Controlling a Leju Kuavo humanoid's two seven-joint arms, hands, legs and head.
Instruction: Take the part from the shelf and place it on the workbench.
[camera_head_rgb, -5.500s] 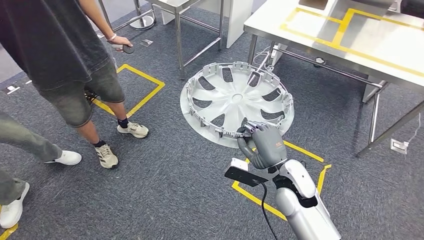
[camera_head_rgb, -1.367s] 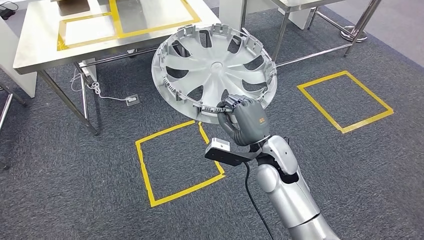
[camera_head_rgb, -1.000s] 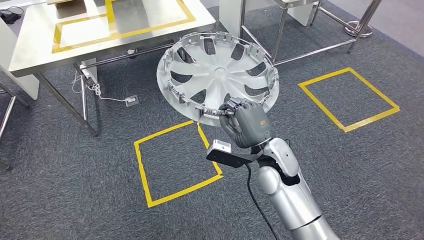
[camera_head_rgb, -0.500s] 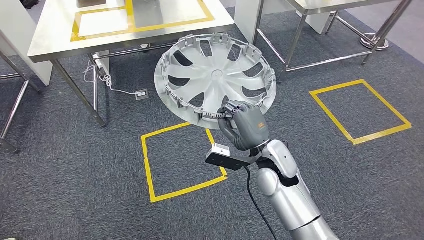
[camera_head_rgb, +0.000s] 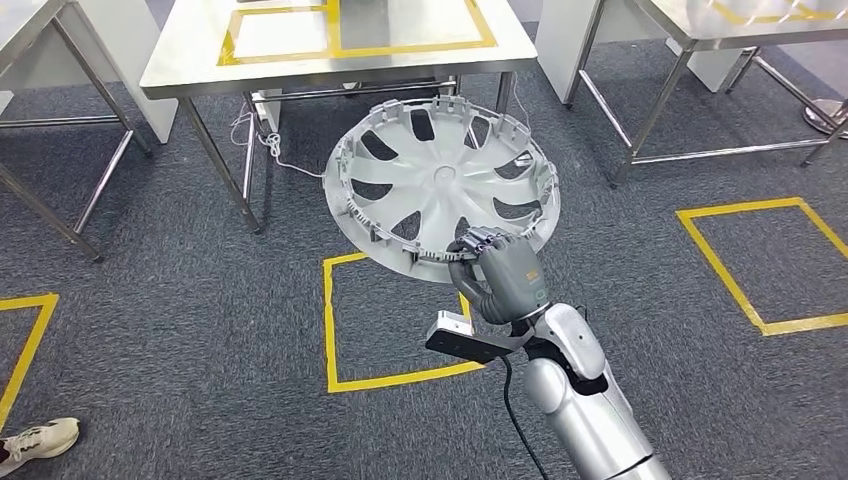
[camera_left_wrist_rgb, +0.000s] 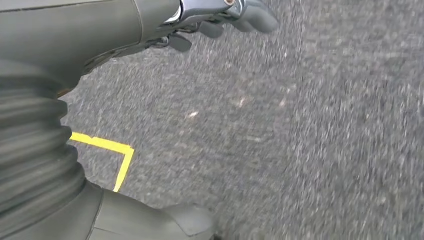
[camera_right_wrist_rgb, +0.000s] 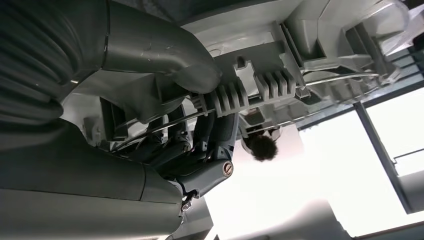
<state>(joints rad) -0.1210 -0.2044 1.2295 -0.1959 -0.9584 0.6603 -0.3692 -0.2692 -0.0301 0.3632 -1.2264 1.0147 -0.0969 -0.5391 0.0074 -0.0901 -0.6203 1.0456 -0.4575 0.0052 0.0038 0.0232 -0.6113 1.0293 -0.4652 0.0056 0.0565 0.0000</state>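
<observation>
Silver arm (camera_head_rgb: 585, 410) (grey hand (camera_head_rgb: 505, 280))

Left hand (camera_left_wrist_rgb: 75, 65) over grey carpet (camera_left_wrist_rgb: 280, 150); fingers (camera_left_wrist_rgb: 252, 17) apart; yellow tape corner (camera_left_wrist_rgb: 117, 155).

Silver part (camera_head_rgb: 445, 185), grey carpet (camera_head_rgb: 180, 330) w/ yellow tape (camera_head_rgb: 331, 325)

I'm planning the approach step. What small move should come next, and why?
Probably carry the round silver plastic wheel cover forward toward the steel workbench with yellow tape. The right hand grips its near rim, holding it above the grey carpet, short of the bench edge.
</observation>
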